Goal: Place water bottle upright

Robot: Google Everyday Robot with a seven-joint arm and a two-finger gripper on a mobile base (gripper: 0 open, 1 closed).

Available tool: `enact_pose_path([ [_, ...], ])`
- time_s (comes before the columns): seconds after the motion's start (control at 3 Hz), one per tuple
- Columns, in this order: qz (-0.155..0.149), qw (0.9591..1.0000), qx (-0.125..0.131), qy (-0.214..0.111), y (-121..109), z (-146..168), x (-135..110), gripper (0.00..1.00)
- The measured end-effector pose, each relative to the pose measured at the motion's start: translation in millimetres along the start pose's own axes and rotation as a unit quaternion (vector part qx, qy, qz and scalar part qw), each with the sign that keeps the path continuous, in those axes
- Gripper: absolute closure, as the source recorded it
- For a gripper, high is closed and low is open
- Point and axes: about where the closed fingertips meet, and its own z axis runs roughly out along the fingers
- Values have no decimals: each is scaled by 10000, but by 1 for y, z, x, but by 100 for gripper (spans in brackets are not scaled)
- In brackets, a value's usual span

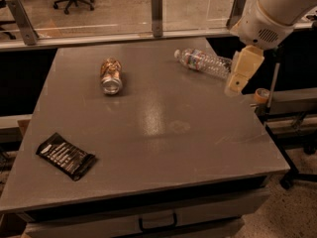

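The water bottle (203, 61) is lying on its side near the far right corner of the bench (163, 148), its capped end pointing toward the bench's far middle and its base toward the bench's right edge. The claw (237, 83) is hanging over that right edge, covering the bottle's base; whether they are touching cannot be told, but the claw is apart. A brown-gold can (111, 75) is lying on the bench's far left half. A black packet (65, 155) is lying flat by its near left corner.
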Motion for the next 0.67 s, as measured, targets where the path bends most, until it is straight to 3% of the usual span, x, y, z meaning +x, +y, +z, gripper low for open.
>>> enact_pose_path([
  [0.67,424,9975,84,-566,-68,61,-35,0],
])
